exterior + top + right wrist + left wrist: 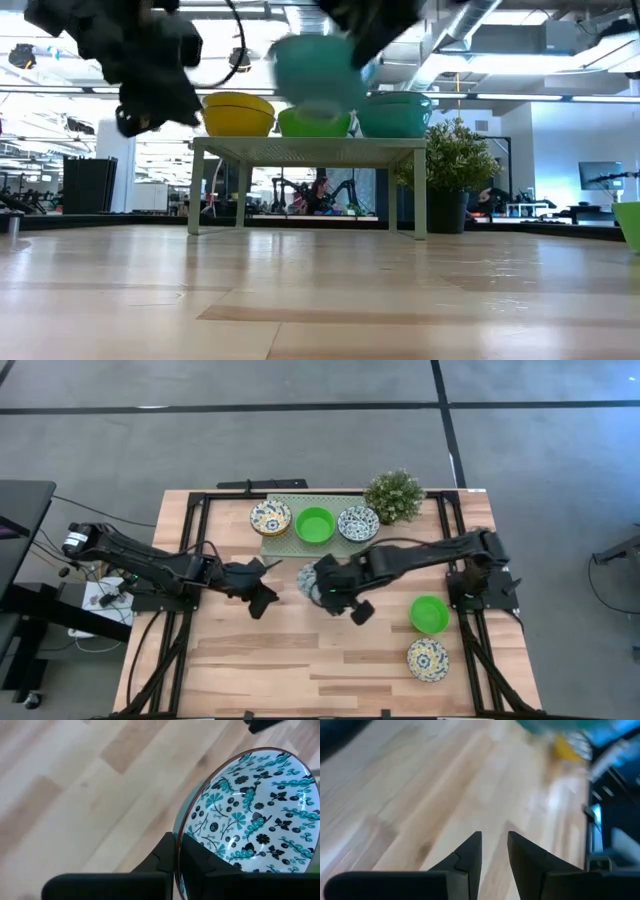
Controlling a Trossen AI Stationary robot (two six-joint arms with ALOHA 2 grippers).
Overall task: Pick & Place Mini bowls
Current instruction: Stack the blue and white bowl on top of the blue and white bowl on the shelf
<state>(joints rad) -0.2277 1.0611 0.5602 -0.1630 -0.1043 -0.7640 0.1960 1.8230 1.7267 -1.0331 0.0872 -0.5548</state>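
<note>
The bowl [250, 810] pinched in my right gripper [177, 857] looks like glossy glazed ceramic. Under me, the bench [75, 780] is pale, smooth wood planks. My fingers [470, 852] are matt black.

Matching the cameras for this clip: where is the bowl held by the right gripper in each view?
High: blue-patterned bowl, mid-table, mostly under the right gripper.
Low: blurred teal shape, top centre, lifted before the green rack.
Left wrist: blurred teal edge at top.
Right wrist: fills the right side, rim pinched.
Shared landmark: the rack.

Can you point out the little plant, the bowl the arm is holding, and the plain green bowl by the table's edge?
potted plant [394, 495], high view, its leafy top.
patterned bowl [255, 815], right wrist view, its inner surface.
green bowl [429, 614], high view, its inside centre.
</note>
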